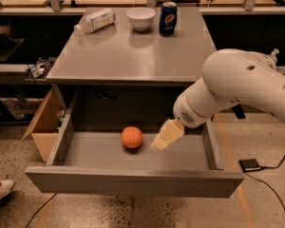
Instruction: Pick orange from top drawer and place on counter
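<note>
Cut off at the frame's right edge, the white arm angles down-left, its cream claw (state cannot be told) just beside the small round orange in the open grey metal drawer under the grey desk.

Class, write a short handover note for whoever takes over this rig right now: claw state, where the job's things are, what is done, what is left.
Claw: inside the open top drawer, just right of the orange, not touching it.
Orange: on the drawer floor, near the middle, not grasped.
Counter: bottle, bowl and can sit along its far edge.
Done: drawer open, claw beside the orange.
Left: grasp the orange, lift it out, set it on the counter.
</note>
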`<state>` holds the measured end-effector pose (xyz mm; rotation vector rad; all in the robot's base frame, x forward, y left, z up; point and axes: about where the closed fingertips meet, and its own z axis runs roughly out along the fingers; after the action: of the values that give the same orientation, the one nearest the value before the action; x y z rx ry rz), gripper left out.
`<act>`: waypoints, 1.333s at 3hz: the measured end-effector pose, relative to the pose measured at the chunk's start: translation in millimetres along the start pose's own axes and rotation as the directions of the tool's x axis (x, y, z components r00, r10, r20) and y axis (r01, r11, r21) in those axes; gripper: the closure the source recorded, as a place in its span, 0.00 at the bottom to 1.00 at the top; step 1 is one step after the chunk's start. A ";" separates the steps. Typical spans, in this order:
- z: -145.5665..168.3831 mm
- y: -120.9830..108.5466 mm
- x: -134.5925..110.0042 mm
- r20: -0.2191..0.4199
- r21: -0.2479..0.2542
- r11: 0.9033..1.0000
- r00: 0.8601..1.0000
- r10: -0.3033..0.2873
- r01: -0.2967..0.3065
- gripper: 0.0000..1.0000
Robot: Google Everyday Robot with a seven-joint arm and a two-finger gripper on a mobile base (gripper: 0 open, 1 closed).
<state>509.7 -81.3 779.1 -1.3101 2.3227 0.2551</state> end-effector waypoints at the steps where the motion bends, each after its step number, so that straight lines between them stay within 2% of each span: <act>1: 8.9 -0.8 -4.2 0.016 -0.009 1.000 1.000 0.008 -0.008 0.00; 2: 41.9 -2.8 -16.0 0.010 -0.011 1.000 1.000 0.008 -0.007 0.00; 4: 126.5 -2.0 -34.2 -0.038 0.031 0.999 0.999 0.020 -0.019 0.00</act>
<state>564.4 -9.0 684.4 -1.2885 2.3627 0.2015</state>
